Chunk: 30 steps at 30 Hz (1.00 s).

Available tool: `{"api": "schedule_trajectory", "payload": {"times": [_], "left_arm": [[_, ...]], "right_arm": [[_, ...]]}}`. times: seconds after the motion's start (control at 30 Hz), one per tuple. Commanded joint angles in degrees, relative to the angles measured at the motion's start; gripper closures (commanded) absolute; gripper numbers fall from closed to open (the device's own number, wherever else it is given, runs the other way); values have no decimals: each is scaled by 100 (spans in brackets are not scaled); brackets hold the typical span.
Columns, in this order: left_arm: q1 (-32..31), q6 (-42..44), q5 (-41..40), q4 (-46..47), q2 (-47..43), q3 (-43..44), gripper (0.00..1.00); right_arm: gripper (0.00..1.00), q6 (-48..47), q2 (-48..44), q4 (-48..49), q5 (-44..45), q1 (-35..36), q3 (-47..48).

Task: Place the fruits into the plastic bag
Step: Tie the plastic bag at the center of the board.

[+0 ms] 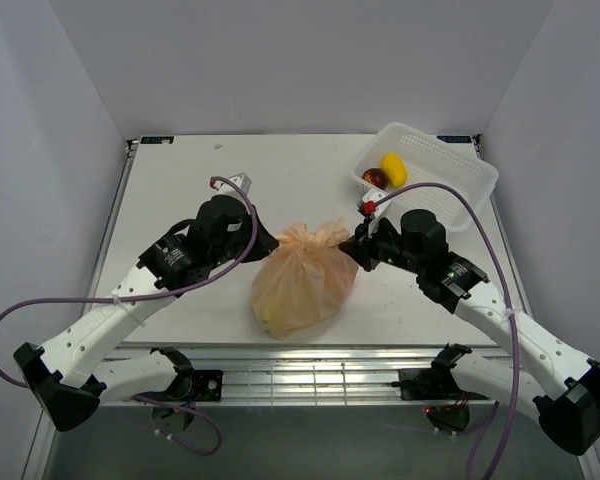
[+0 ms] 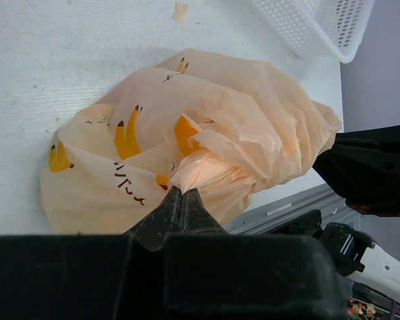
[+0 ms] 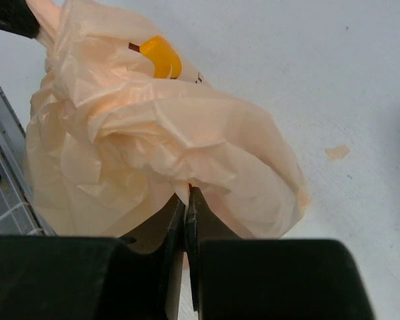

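My left gripper [image 2: 180, 200] and right gripper [image 3: 187, 201] were each clamped on the bag [image 1: 305, 280], bunched between them. Two fruits [image 1: 392, 168] lay in the basket [image 1: 460, 165] beyond the right gripper. I judged the next move was pulling the bag's mouth open.

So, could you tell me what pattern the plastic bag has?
The plastic bag is peach-orange with printed yellow bananas; the left wrist view shows it best.
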Motion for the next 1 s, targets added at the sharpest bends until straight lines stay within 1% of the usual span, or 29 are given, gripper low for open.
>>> {"api": "schedule_trajectory", "payload": {"times": [0.0,0.03,0.1,0.23,0.3,0.4,0.5,0.53,0.57,0.63,0.7,0.77,0.83,0.97], "left_arm": [[75,30,-509,-578,-280,243,100],[75,57,-526,-657,-254,278,100],[75,4,-789,-982,-210,401,100],[101,-302,-1316,-1333,-61,419,100],[119,-426,-1570,-1448,-17,384,100],[127,-488,-1432,-1256,63,217,100],[162,-514,-1598,-1281,212,155,100],[180,-523,-1729,-1325,264,147,100],[224,-549,-1782,-1386,326,112,100],[277,-593,-1836,-1352,510,59,100],[321,-550,-1696,-1063,686,-73,100],[382,-558,-1660,-913,792,-126,100],[600,-620,-1695,-930,871,-152,100],[927,-541,-1765,-974,845,-170,100]], "right_arm": [[92,73,-36,-756,458,-104,-89],[92,73,-10,-766,344,-104,-72],[92,73,43,-993,413,-104,-45],[92,257,105,-1459,974,-96,-159],[92,293,122,-1522,1169,-104,-290],[92,371,219,-1540,1318,-104,-283],[92,407,350,-1794,2037,-104,-212],[92,372,394,-1925,2631,-104,-134],[92,346,412,-2109,2863,-104,-107],[92,336,447,-2155,3102,-104,-37],[92,494,552,-2251,3234,-104,25],[92,635,632,-2313,3637,-104,25],[92,714,807,-2453,4128,-113,43],[92,881,1054,-2481,4614,-148,201]]}}
